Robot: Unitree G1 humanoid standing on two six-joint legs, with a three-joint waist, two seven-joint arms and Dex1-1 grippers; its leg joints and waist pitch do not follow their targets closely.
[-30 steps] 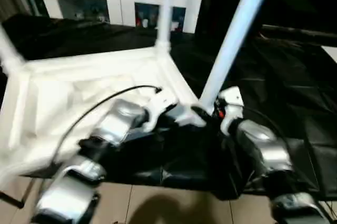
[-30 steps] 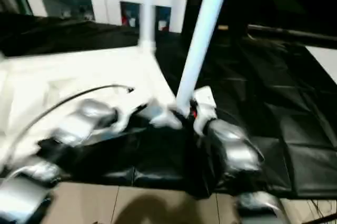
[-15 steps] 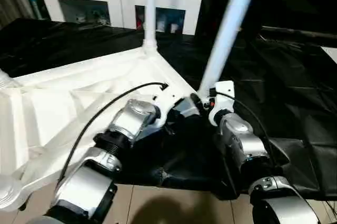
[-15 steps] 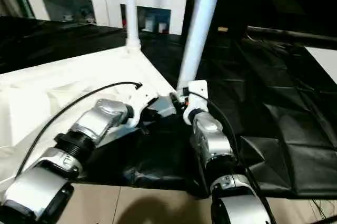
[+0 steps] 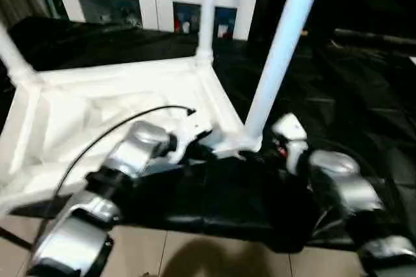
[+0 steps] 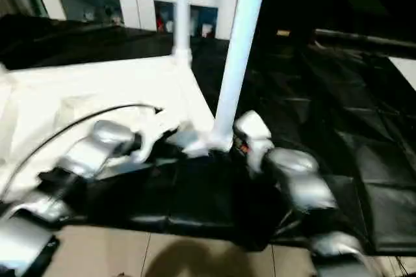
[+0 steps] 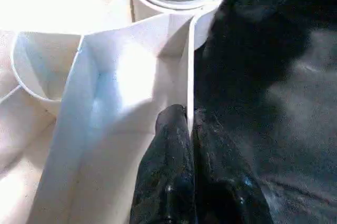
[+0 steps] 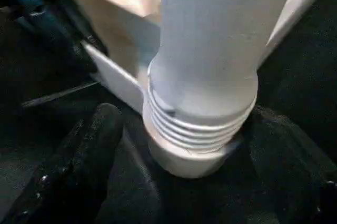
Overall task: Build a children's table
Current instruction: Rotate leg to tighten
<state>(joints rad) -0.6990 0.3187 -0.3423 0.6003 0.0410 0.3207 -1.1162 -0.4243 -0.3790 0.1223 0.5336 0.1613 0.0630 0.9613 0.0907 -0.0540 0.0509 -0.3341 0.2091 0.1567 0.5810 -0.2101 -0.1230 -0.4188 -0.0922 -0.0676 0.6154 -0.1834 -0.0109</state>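
Right hand (image 8: 179, 145) now spread apart around the leg (image 5: 281, 56) base, threads still showing; left hand (image 7: 190, 129) stays clamped on the tabletop (image 5: 97, 111) rim. Leg not fully seated.

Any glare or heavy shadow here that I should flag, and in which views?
Left wrist view: glare washes out part of the children's table, while the left gripper reads as a dark mass on its rim. Right wrist view: the black cover swallows detail around the leg. Left eye view: a soft shadow lies on the floor.
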